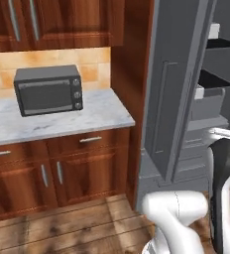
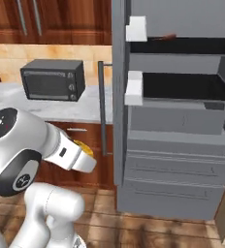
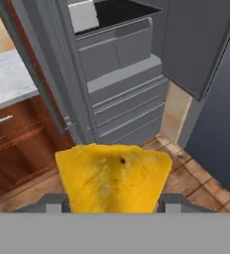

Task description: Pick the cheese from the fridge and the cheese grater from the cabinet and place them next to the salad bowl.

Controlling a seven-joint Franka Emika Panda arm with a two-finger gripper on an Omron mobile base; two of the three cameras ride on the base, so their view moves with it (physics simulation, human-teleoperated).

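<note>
claw (image 3: 112,202) grips cheese (image 3: 112,178) between barely visible fingertips; open fridge (image 2: 172,145) cut off at right

Fridge (image 2: 172,160) door open; yellow cheese (image 2: 84,148), apparently held, at arm's tip; toaster oven (image 2: 53,80) on counter.

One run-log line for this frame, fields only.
stage: cheese out of fridge | pincer: shut on cheese | fridge: door open | toaster oven: on counter | grater: not yet fetched
</note>
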